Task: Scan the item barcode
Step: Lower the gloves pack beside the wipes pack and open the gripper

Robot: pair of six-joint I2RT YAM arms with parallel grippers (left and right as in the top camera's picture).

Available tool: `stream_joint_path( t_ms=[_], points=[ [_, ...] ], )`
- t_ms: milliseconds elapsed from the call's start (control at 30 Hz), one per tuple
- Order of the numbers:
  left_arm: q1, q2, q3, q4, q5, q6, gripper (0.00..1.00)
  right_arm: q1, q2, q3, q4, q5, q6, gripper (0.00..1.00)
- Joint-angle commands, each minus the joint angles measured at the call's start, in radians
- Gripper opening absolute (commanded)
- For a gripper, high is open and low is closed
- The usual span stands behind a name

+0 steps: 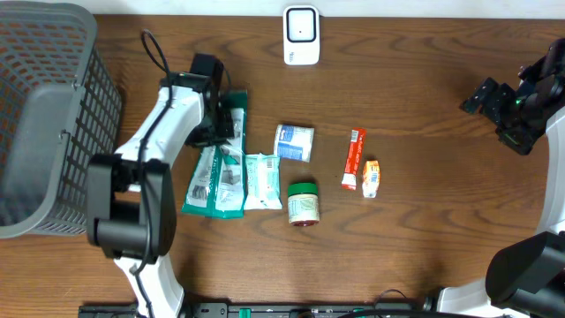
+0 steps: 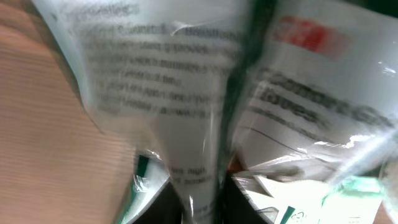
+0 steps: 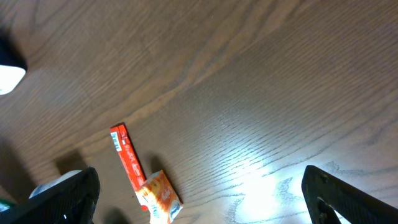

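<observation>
Several items lie mid-table. My left gripper [image 1: 224, 131] is low over a white-and-green packet [image 1: 214, 181]. In the blurred left wrist view, a fold of the white printed packet [image 2: 186, 93] runs down between my dark fingers [image 2: 163, 208], which press on it from both sides, so my left gripper [image 2: 202, 208] is shut on it. A white scanner [image 1: 300, 36] stands at the far edge. My right gripper [image 1: 494, 104] hovers at the far right, open and empty; its fingers [image 3: 65, 199] stand wide apart above bare wood.
A grey mesh basket [image 1: 44, 115] fills the left side. Right of the packet lie a white-green pouch [image 1: 262, 181], a blue-white pack [image 1: 294, 142], a green-lidded jar [image 1: 303, 203], a red stick pack [image 1: 354, 159] [image 3: 127, 162] and a small orange pack [image 1: 371, 177] [image 3: 158, 196].
</observation>
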Motion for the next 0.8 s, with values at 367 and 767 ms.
stream_joint_path(
  t_ms=[367,767],
  points=[
    [0.02,-0.017,0.007,-0.042,-0.09,0.036,0.8,-0.002,-0.019,0.019,-0.003,0.002,0.01,0.99],
    [0.02,-0.048,0.006,-0.203,-0.022,0.013,0.07,-0.002,-0.019,0.02,-0.003,0.001,0.01,0.99]
  ],
)
